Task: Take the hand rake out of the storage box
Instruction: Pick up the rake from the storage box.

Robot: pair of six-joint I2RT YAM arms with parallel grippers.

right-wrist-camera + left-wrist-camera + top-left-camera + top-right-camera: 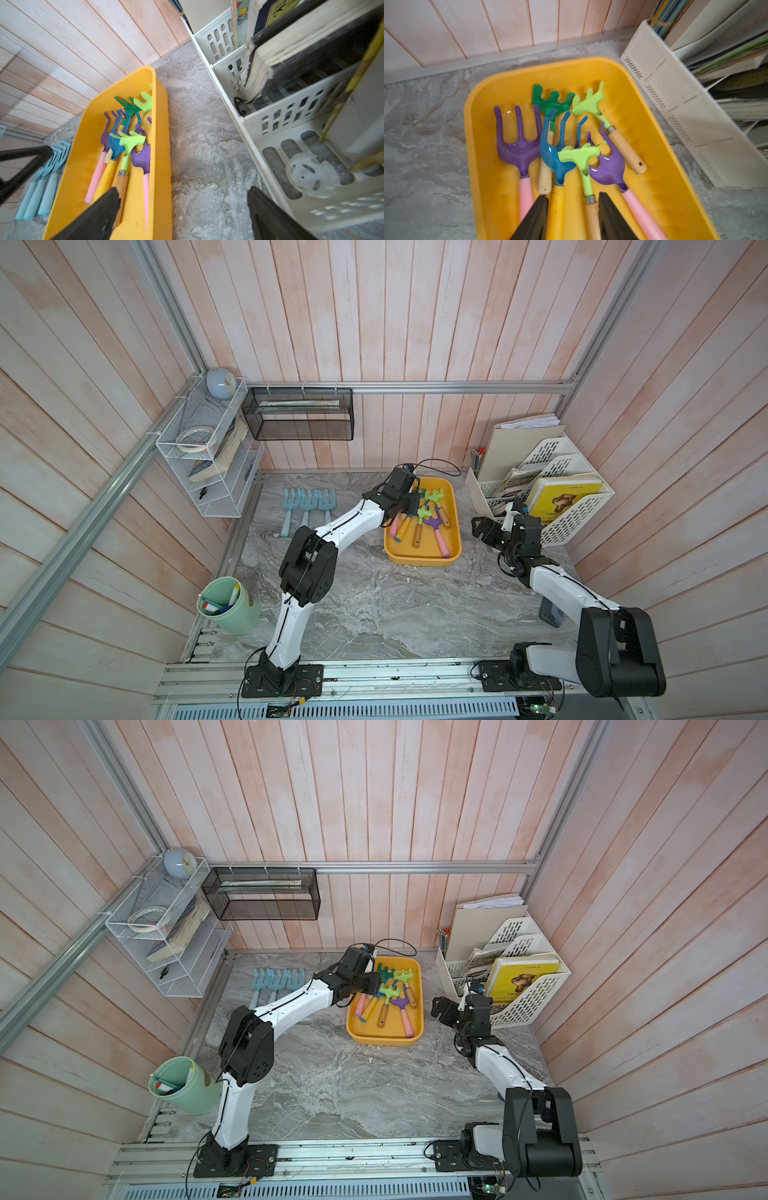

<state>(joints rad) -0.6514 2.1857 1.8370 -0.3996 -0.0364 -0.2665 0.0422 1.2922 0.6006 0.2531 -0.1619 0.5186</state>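
Blue hand rake (551,153) in storage box (483,124); from above, tines toward 1 o'clock, yellow handle toward 7; left gripper (573,195) part-open, hovering well above the rakes; not gripping.

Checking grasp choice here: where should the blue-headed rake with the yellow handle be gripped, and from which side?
The yellow handle, from above, jaws across it. The blue head sits partly under a light green rake, while the handle lies flat and bare in the storage box. Likely tight: neighbouring handles lie close.
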